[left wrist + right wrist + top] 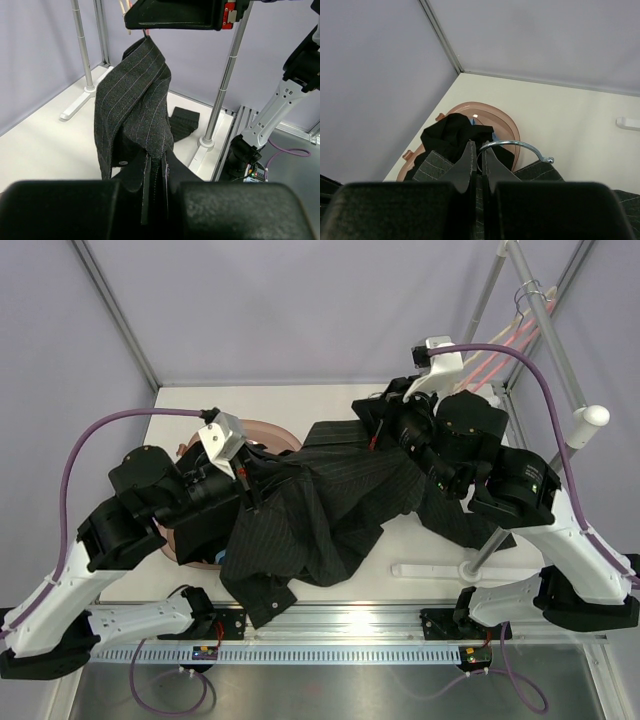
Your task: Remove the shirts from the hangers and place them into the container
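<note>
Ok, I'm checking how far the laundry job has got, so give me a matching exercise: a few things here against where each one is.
Things:
1. black shirt
2. pinstriped shirt
3. pink hanger

Places:
a. held between left claw and right claw
b. hanging on the rack pole
c. in the container

Pairs: 1-c, 2-a, 3-b
</note>
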`<state>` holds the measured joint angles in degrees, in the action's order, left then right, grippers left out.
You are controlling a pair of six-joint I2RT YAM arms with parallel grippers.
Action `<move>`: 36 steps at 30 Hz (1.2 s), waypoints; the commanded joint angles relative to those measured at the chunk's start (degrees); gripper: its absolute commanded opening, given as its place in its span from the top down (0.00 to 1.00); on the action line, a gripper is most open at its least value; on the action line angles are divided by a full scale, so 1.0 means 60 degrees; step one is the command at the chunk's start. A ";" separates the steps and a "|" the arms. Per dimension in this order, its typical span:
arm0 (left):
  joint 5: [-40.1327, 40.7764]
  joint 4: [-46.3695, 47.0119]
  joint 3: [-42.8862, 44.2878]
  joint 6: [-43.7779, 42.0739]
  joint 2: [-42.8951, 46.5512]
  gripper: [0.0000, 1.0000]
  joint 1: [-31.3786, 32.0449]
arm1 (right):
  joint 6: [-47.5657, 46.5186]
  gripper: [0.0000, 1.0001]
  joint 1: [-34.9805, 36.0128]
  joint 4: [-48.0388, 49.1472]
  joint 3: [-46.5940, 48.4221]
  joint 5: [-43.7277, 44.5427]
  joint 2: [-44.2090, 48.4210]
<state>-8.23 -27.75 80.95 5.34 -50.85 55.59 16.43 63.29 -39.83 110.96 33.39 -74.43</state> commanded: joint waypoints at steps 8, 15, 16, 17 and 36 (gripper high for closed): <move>-0.1177 0.0055 -0.0072 0.0691 0.0608 0.59 0.0036 | -0.0847 1.00 -0.0147 0.0326 0.0724 0.1056 -0.0294; -0.1499 -0.0106 -0.1259 0.1248 0.1311 0.59 0.0036 | -0.1477 1.00 -0.0177 -0.0172 0.1926 0.1261 -0.0733; -0.1514 -0.0136 -0.1390 0.1393 0.1341 0.59 0.0036 | -0.1550 1.00 -0.0177 -0.0216 0.2203 0.1305 -0.0778; -0.1529 -0.0064 -0.1682 0.1452 0.1370 0.59 0.0036 | -0.1609 1.00 -0.0162 -0.0245 0.2307 0.1306 -0.0865; -0.0281 -0.0239 0.1608 -0.0304 0.0537 1.00 0.0065 | -0.2093 1.00 -0.0221 0.0369 0.0566 0.2548 -0.1099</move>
<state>-9.91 -33.21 84.05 7.62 -46.50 55.68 5.34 62.46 -41.36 116.33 43.46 -80.25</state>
